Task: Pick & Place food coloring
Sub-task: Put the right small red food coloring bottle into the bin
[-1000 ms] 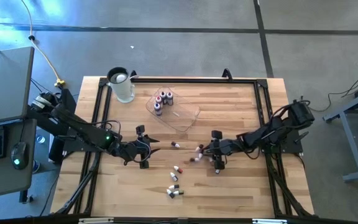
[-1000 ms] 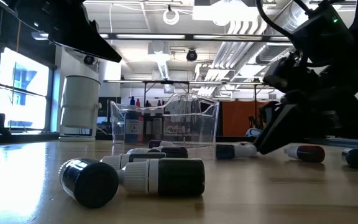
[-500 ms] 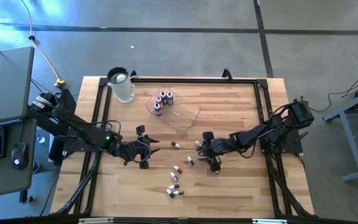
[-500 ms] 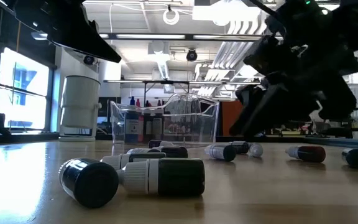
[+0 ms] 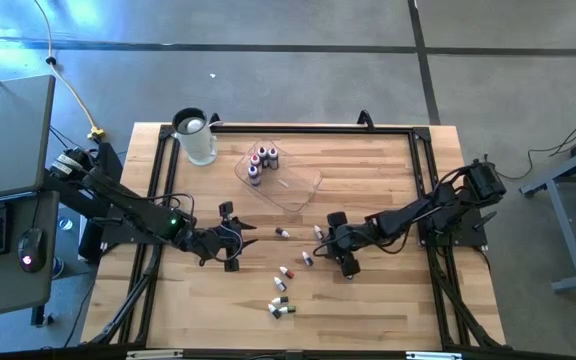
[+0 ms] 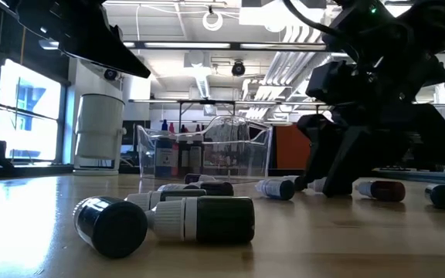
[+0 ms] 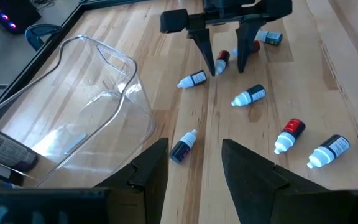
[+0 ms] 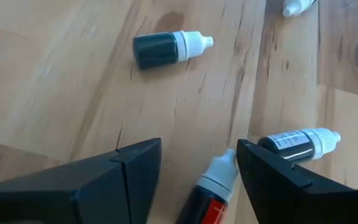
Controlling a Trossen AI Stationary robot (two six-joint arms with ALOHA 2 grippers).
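Note:
Several tiny food coloring bottles lie on their sides on the wooden table (image 5: 388,290). My right gripper (image 8: 197,155) stands open over a red-labelled bottle (image 8: 215,186), one finger on either side of its white cap, without clear touch. A dark bottle (image 8: 294,144) lies just outside one finger, and another (image 8: 166,48) lies farther off. My left gripper (image 7: 194,168) hangs open above the table left of centre, with a dark bottle (image 7: 183,147) on the table ahead of it. More bottles (image 5: 261,160) stand in the clear tray (image 5: 298,190).
A clear jug (image 5: 196,138) stands at the far left. Loose bottles (image 5: 282,303) lie near the front middle, close to the low camera (image 6: 168,220). A black frame (image 5: 423,150) runs around the table. Bare wood lies to the front right.
My right gripper has moved toward the table's left, tipped more steeply and opened. It now straddles the red-labelled bottle. A small bottle beside it has shifted slightly on the table. My left arm has kept still.

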